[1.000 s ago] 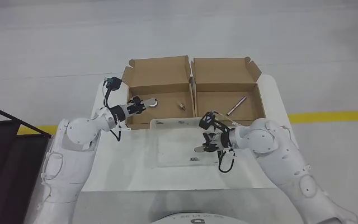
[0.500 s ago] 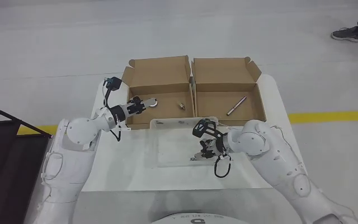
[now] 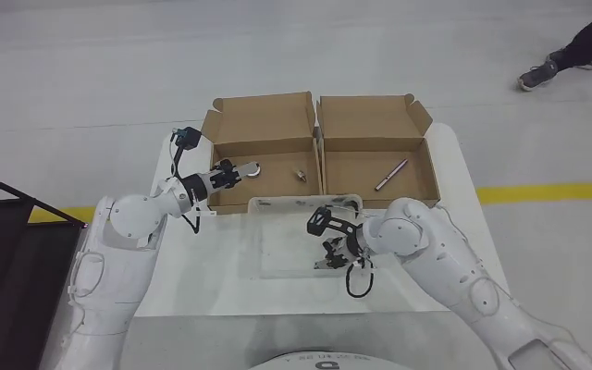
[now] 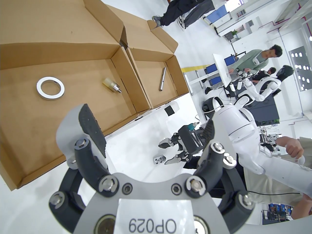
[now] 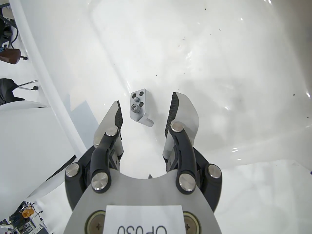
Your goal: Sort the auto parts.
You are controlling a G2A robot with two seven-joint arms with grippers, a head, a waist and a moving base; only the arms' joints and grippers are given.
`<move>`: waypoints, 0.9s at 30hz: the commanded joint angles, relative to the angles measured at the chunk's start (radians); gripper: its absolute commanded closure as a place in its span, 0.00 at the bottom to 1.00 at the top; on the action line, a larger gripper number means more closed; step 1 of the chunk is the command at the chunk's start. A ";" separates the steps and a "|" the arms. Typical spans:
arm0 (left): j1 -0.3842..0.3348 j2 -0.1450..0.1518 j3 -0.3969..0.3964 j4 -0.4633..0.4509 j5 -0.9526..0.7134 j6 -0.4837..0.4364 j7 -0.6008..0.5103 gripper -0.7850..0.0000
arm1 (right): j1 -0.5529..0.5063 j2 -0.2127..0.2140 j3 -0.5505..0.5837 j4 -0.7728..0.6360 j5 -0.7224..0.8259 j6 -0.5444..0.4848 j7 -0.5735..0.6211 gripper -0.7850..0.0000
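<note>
At the left edge of the table, the left end effector hangs at the front wall of the left box, fingers spread wide and holding nothing. That box already has a ring and a small fitting in it, so two parts look sorted. In the clear tray in the middle, one small bracket is left to sort. The right end effector is low over it, open, with a finger on either side and no grip taken. The right box holds a rod. By my reckoning the job is mostly done: the bracket needs grasping and carrying to a box.
</note>
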 commanded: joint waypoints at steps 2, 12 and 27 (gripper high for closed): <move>0.000 0.000 0.000 0.000 0.000 0.000 0.000 0.00 | 0.015 -0.003 -0.020 0.012 -0.004 0.006 0.001 0.52; 0.000 0.000 0.000 0.000 0.000 0.000 0.000 0.00 | 0.053 -0.008 -0.059 0.031 -0.006 0.020 -0.008 0.81; 0.000 0.000 0.000 0.000 0.000 0.000 0.000 0.00 | 0.006 0.031 0.071 -0.036 0.035 0.023 -0.069 0.80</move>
